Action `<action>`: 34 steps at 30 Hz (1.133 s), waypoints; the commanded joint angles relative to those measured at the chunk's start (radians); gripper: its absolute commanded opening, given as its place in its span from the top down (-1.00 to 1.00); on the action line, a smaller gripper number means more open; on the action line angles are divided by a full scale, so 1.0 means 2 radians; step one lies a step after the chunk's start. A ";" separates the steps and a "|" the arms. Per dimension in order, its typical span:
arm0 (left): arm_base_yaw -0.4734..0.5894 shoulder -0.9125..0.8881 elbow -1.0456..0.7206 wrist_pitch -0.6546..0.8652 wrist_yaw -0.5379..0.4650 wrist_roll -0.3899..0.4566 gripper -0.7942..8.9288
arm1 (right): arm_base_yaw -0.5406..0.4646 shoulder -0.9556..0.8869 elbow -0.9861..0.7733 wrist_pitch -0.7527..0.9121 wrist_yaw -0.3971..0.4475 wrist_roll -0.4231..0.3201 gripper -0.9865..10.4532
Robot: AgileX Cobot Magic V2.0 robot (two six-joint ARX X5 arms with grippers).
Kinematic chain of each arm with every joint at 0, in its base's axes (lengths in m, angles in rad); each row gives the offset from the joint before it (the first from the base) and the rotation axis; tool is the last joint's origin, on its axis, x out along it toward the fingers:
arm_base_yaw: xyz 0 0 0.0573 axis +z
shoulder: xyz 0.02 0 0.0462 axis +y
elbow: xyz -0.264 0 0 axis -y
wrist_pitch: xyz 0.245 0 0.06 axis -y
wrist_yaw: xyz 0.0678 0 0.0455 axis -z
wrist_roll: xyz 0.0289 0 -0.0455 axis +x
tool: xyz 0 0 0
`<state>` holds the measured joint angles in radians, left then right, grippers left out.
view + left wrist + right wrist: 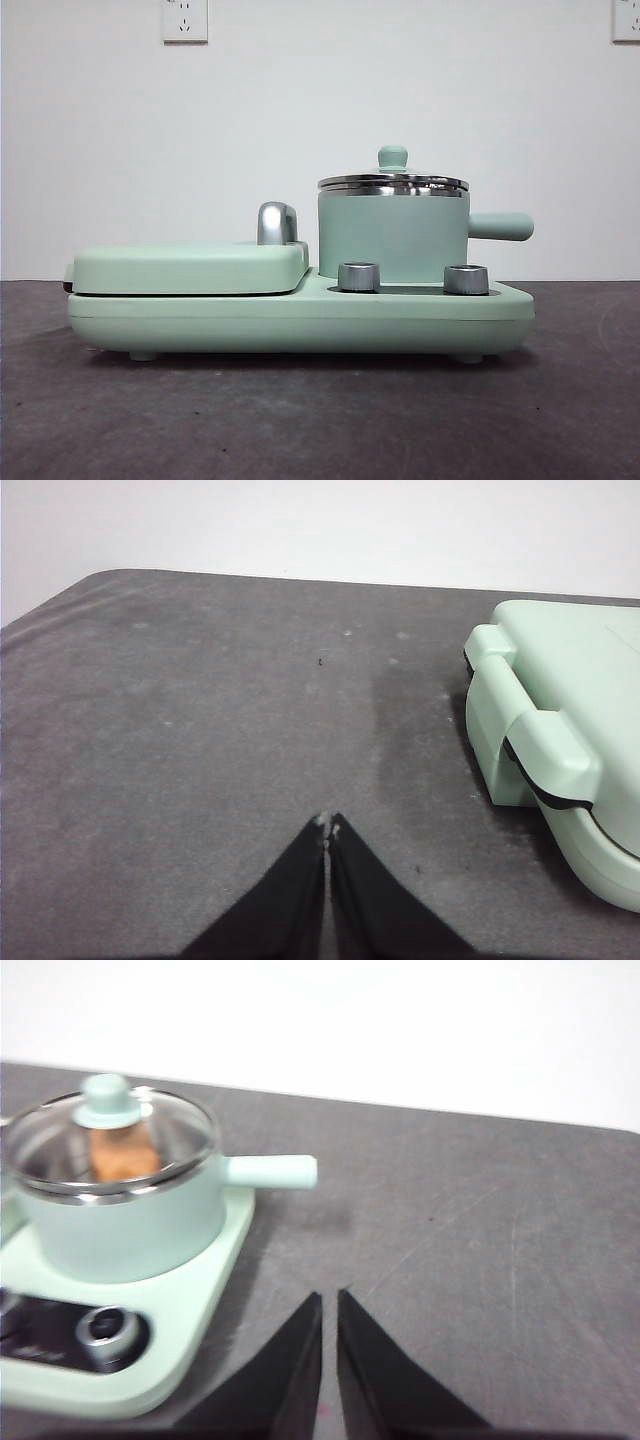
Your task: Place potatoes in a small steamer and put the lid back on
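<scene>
Sitting closed on the small steamer (392, 237), the lid (110, 1145) has its steel rim seated level all round and its mint knob on top. Through the glass in the right wrist view, the potato (124, 1156) shows orange-brown inside the steamer. So both steps look done; my read is the task is at its end, with nothing left but keeping the arms parked clear.

Left end effector (327, 827): clenched, tips together, grasping nothing, over bare table (200, 730) well apart from the steamer, out past the griddle cover end of the appliance. Right end effector (329, 1300): nearly clenched with a thin slit between the jaws, empty, over the table on the handle side of the steamer, near the appliance base (190, 1330) but not touching it. Neither shows in the front view.

Relative to the steamer: side handle (500, 226) sticks out toward the right end effector's side; two steel dials (359, 276) sit just in front, on the base; flat griddle cover (190, 266) lies beside it on the opposite side, with a chrome latch (276, 222) between them.

Open room: wide bare table on both flanks of the appliance, and clear space above the lid. The protruding handle is the one edge to mind if the right arm swings near; a knock could shift the steamer.
</scene>
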<state>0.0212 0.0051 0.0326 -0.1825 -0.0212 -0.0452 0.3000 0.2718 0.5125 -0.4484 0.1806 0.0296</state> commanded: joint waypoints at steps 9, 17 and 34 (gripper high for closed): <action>0.000 -0.001 -0.009 -0.002 0.001 -0.002 0.82 | -0.116 -0.115 -0.236 0.132 -0.038 -0.023 0.79; 0.000 -0.001 -0.009 -0.002 0.001 -0.002 0.82 | -0.122 -0.134 -0.251 0.142 -0.020 -0.041 0.79; 0.000 -0.001 -0.009 -0.002 0.001 -0.002 0.82 | -0.122 -0.134 -0.250 0.146 -0.021 -0.041 0.79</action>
<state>0.0212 0.0051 0.0326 -0.1825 -0.0208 -0.0452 0.0570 0.0044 0.0177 -0.1608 0.1341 -0.0483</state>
